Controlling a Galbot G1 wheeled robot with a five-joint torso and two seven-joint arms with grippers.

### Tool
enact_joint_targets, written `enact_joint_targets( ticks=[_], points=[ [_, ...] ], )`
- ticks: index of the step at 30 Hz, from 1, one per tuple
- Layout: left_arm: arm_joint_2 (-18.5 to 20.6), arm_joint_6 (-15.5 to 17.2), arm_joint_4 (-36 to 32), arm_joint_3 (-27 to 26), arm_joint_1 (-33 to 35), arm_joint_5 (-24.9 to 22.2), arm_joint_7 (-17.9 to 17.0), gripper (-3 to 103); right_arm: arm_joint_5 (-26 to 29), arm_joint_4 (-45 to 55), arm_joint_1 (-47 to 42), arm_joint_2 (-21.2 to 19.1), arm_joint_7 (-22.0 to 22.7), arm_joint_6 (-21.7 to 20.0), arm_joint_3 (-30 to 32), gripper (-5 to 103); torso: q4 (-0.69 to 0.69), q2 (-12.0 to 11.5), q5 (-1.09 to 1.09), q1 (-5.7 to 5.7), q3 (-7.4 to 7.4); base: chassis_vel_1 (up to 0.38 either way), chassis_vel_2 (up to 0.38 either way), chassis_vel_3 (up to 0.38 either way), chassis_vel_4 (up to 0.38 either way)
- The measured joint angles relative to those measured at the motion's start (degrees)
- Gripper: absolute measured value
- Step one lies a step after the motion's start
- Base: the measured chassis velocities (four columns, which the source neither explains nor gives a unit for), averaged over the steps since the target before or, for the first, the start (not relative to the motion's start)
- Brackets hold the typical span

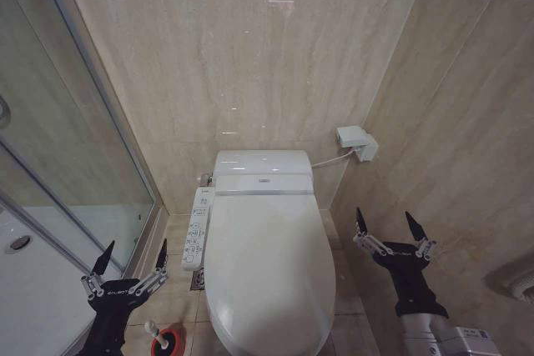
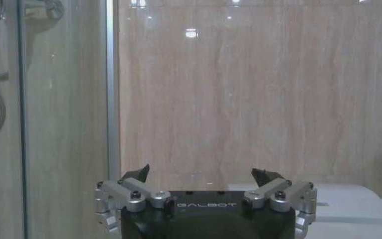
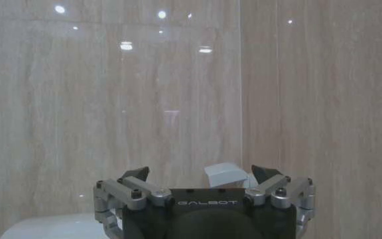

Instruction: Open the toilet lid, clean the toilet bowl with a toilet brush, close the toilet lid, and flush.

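Note:
The toilet lid [image 1: 269, 264] is a glossy white oval, lying flat and closed over the toilet bowl, which it hides. The toilet brush [image 1: 153, 328] stands by its white handle in a small red holder cup [image 1: 169, 343] on the floor left of the toilet. My left gripper [image 1: 133, 253] hangs open just above and left of the brush, holding nothing. My right gripper [image 1: 386, 223] stands open to the right of the toilet, near the wall, also with nothing in it. In the wrist views the left gripper [image 2: 203, 174] and the right gripper [image 3: 200, 172] both face the tiled wall with fingers spread.
A control panel [image 1: 198, 228] runs along the toilet's left side. A glass shower door [image 1: 58, 172] and white shower tray [image 1: 33, 289] stand at the left. A white wall box [image 1: 356, 141] with a hose is mounted right of the tank. Beige tiled walls close in on both sides.

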Motion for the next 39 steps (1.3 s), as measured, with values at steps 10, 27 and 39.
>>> enact_joint_targets(
  ticks=[10, 27, 39],
  points=[
    [0.00, 0.00, 0.00, 0.00, 0.00, 0.00, 0.00, 100, 0.00, 0.00, 0.00, 0.00, 0.00, -0.01, 0.00, 100, 0.00, 0.00, 0.00, 0.00, 0.00, 0.000, 0.000, 0.000, 0.000],
    [0.00, 0.00, 0.00, 0.00, 0.00, 0.00, 0.00, 100, 0.00, 0.00, 0.00, 0.00, 0.00, 0.00, 0.00, 100, 0.00, 0.00, 0.00, 0.00, 0.00, 0.000, 0.000, 0.000, 0.000],
    [0.51, 5.35, -0.15, -0.59, -2.00, -0.80, 1.68, 100, 0.00, 0.00, 0.00, 0.00, 0.00, -0.01, 0.00, 100, 0.00, 0.00, 0.00, 0.00, 0.00, 0.000, 0.000, 0.000, 0.000]
  ],
)
